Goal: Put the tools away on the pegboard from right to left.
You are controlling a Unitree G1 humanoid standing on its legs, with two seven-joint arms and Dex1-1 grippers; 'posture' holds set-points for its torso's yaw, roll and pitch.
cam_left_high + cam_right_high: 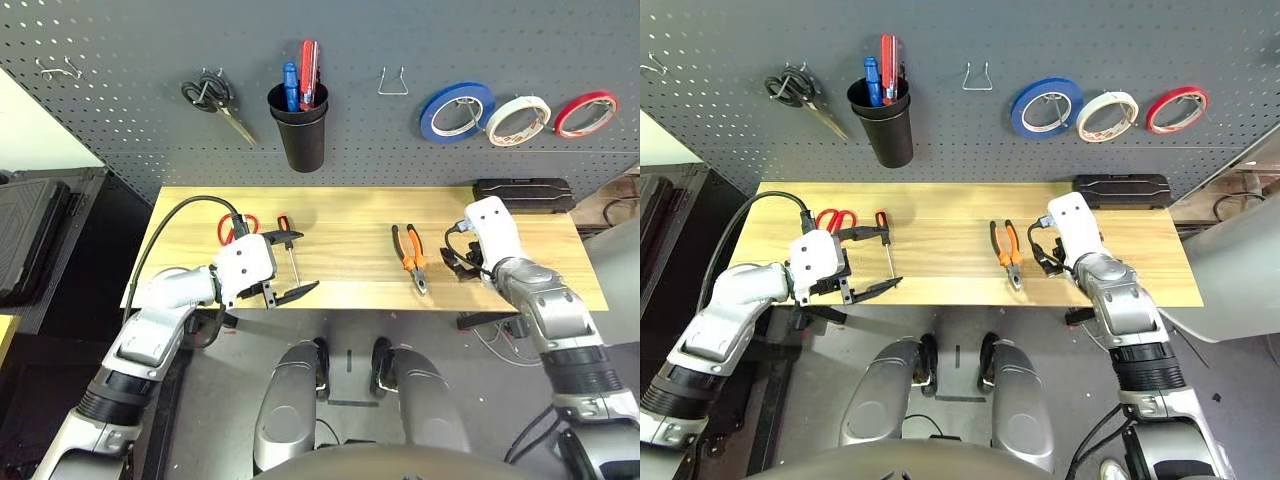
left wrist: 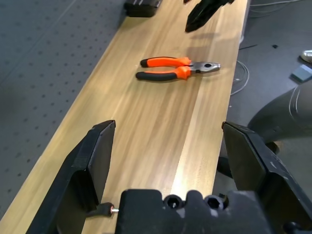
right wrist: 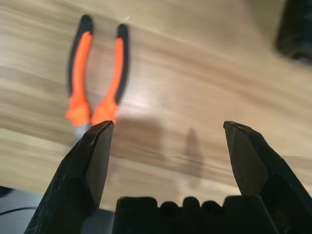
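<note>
Lying between both wide-open, empty grippers (left, right): pliers, unobstructed.

No legible text, label, brand, number or sign was found in any view. The pegboard, the tape rolls hung on it, the tool handles and the black case at the far right of the table were checked; no markings could be read.
</note>
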